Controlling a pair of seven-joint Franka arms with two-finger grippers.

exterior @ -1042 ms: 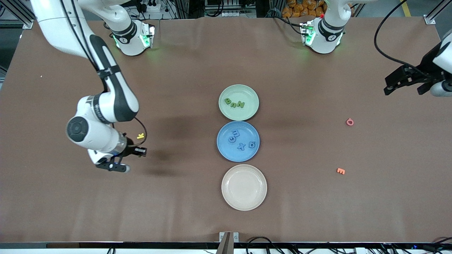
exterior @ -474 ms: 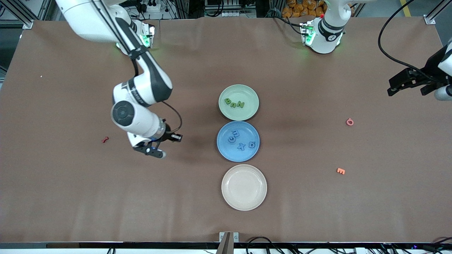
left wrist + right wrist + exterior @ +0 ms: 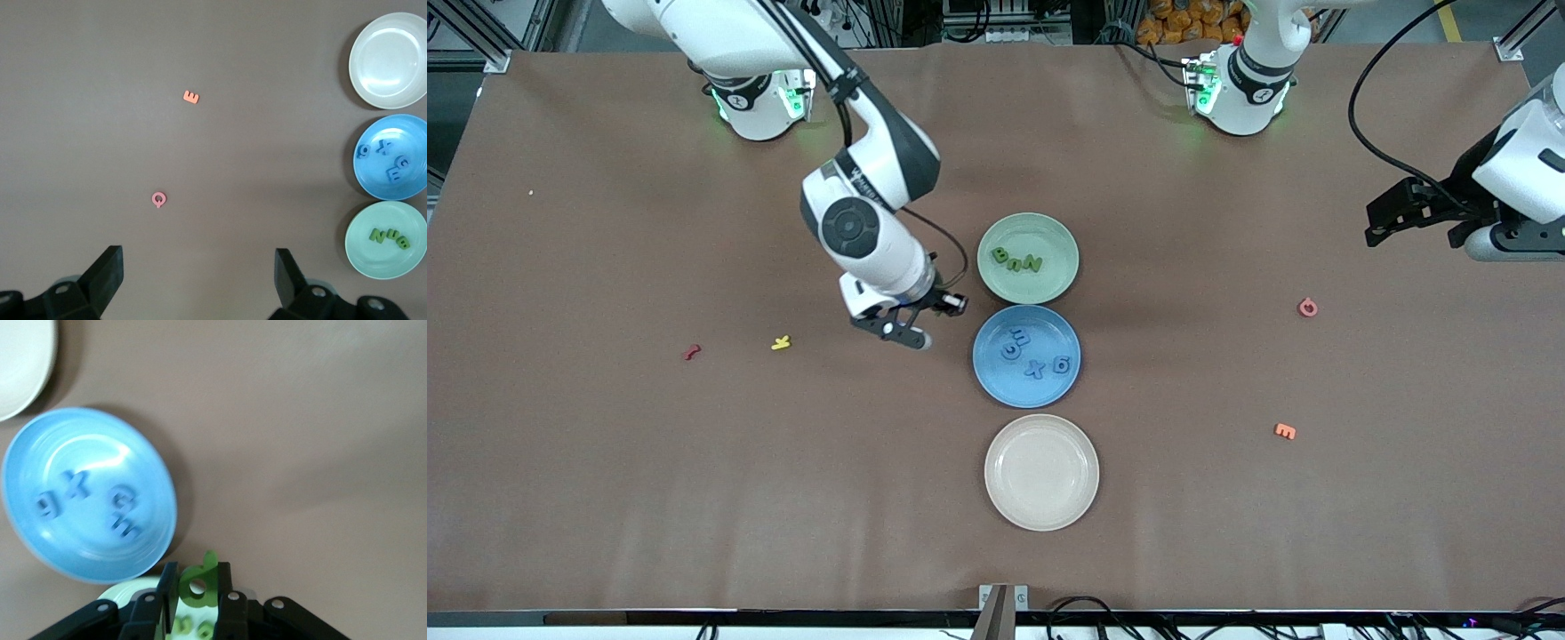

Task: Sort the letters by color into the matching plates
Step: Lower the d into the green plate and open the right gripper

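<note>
Beside the blue plate (image 3: 1026, 356), the right gripper (image 3: 914, 322) was clamped on a green letter (image 3: 199, 585), needing release over the green plate (image 3: 1028, 258); the left gripper (image 3: 1416, 212) waited, wide open and empty

The right gripper (image 3: 197, 590) is clamped on a green letter (image 3: 199, 583), a piece with a round hole through it, pinched between the two dark fingers (image 3: 167, 587). The letter hangs over bare brown table (image 3: 300, 453), just beside the rim of the blue plate (image 3: 27, 533). Four blue letters (image 3: 87, 503) lie inside that plate, close together but apart from its rim. Under the gripper a sliver of the pale green plate (image 3: 123, 589) shows, with bits of green letters (image 3: 193, 628) on it. A cream plate (image 3: 20, 360) sits at the picture's corner, next to the blue one.
</note>
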